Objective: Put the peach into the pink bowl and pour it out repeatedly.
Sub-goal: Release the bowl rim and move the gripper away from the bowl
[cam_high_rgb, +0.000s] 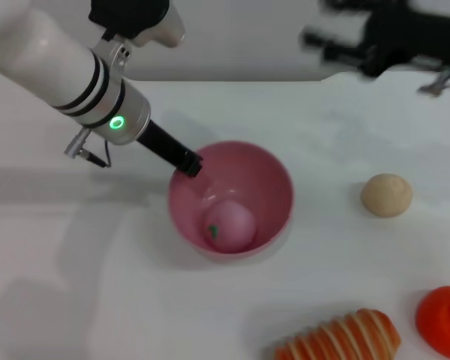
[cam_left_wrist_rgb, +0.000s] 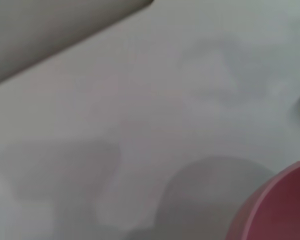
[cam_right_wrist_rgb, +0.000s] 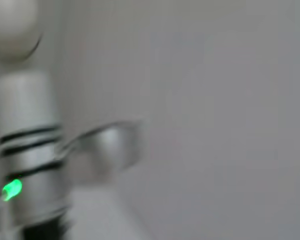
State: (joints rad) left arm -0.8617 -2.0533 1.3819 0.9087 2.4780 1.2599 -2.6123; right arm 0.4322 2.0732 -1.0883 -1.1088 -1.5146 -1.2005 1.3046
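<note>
- A plain white tabletop [cam_high_rgb: 75,285] fills the scene, with a pale wall behind its far edge.
- The pink bowl [cam_high_rgb: 274,176] stands upright near the middle of the tabletop, mouth up.
- The peach [cam_high_rgb: 229,224] lies inside the bowl, low against the near wall, its green mark facing the robot's left.
- The left tool [cam_high_rgb: 190,166] reaches in from the robot's left and meets the bowl's rim on that side. It looks clenched on the rim, one dark tip showing over the edge, though the far finger is hidden.
- In the left wrist view only a slice of the bowl's pink wall and its shadow on the tabletop appear.
- The right tool [cam_high_rgb: 337,37] hangs high over the far right of the tabletop, well apart from the bowl. It is released.
- The left arm is clearly the nearer one. Since the grip sits on the rim's left side, a pour would probably tip the bowl away towards the right.
- A tan ball [cam_high_rgb: 386,195] lies to the right of the bowl, and a striped orange item [cam_high_rgb: 341,337] and an orange-red object [cam_high_rgb: 444,319] sit at the near right.
</note>
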